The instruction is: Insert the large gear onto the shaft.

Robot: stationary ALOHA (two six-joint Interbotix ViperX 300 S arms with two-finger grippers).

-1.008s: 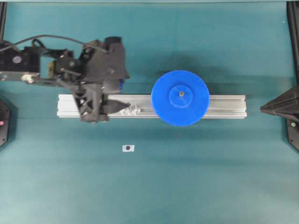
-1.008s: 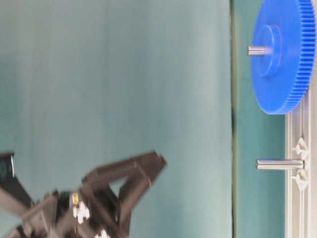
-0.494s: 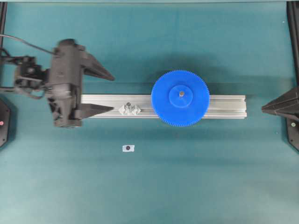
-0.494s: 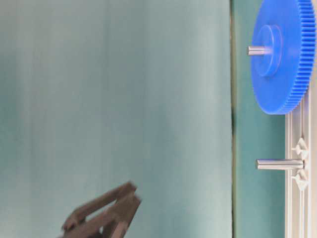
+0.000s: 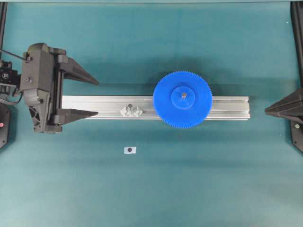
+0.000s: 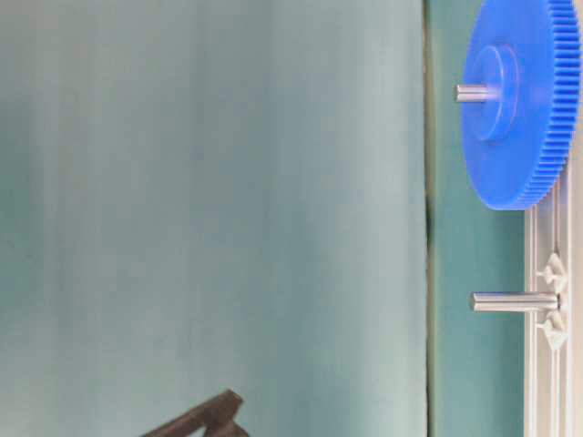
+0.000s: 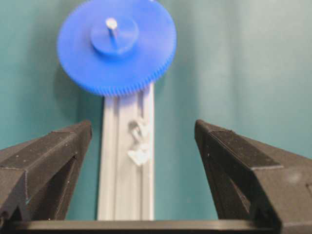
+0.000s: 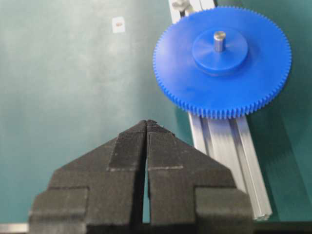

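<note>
The large gear, bright blue, lies flat on the aluminium rail. The shaft pokes up through its hub, as the table-level view shows for the gear and the shaft. My left gripper is open at the rail's left end, well away from the gear, with nothing between its fingers. From the left wrist, the gear and shaft lie far ahead of the open gripper. My right gripper is shut and empty, short of the gear and shaft.
A second silver pin stands free on a clear winged mount on the rail, left of the gear. A small white tag lies on the teal mat in front of the rail. The right gripper rests at the right edge.
My left gripper has drawn back leftwards from over the winged mount to the rail's left end, staying open. The gear, the pins and the right gripper have not moved.
</note>
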